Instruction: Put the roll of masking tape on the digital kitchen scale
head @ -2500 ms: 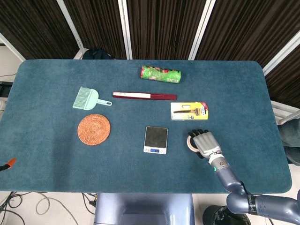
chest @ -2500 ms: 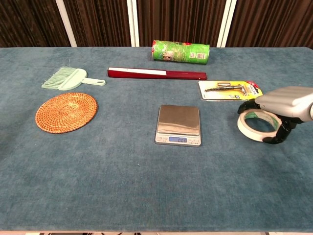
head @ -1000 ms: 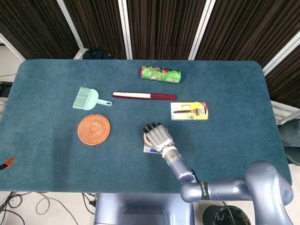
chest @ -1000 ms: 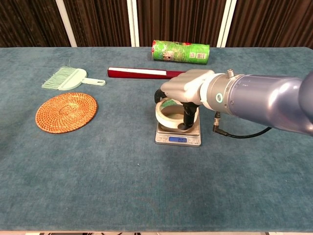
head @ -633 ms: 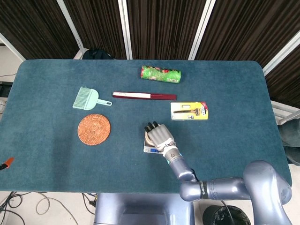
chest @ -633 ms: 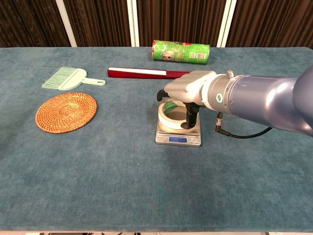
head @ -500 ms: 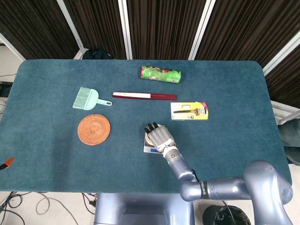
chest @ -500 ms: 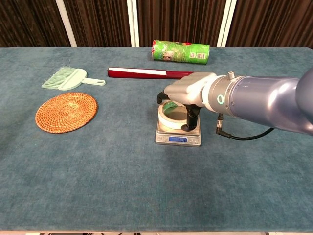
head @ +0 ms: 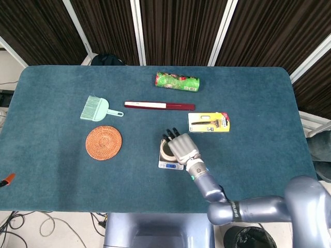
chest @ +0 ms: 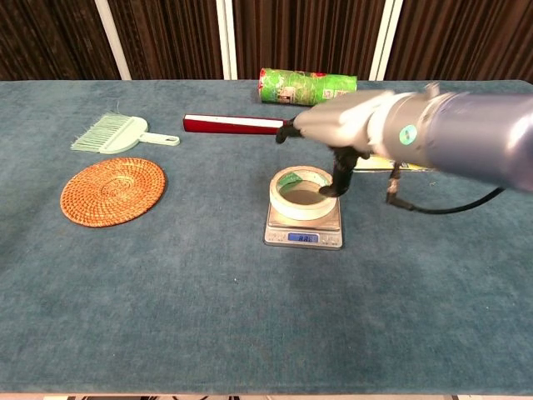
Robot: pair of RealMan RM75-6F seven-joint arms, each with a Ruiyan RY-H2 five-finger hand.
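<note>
Table (head: pixel 258 98): blue-green cloth top, fills most of both views.

Right arm (chest: pixel 466 137) enters from the right edge of the chest view and from the lower right of the head view. Right hand (chest: pixel 341 125) hovers at frame centre, above the scale and clear of the tape. Fingers spread apart, holding nothing; one dark fingertip (chest: pixel 337 187) hangs down just beside the roll's right rim, contact not resolvable. Left hand's tip is at the left edge of the head view.

Red flat bar (chest: pixel 237 124): lies upper centre, lengthwise left to right; its right end is hidden behind the hand in the chest view.

Woven round mat (chest: pixel 112 190): left of centre, flat on the table.

Green printed tube (chest: pixel 287 86): on its side, top centre.

Digital kitchen scale (chest: pixel 303 227): frame centre, blue display lit on the near edge, digits too small to read.

Mint hand brush (chest: pixel 117 133): upper left, above the mat.

Yellow blister pack (head: pixel 208 122): right of centre in the head view, mostly behind the arm in the chest view.

Roll of masking tape (chest: pixel 283 197): lies flat on the scale platter, hole up, below and slightly left of the hand.
</note>
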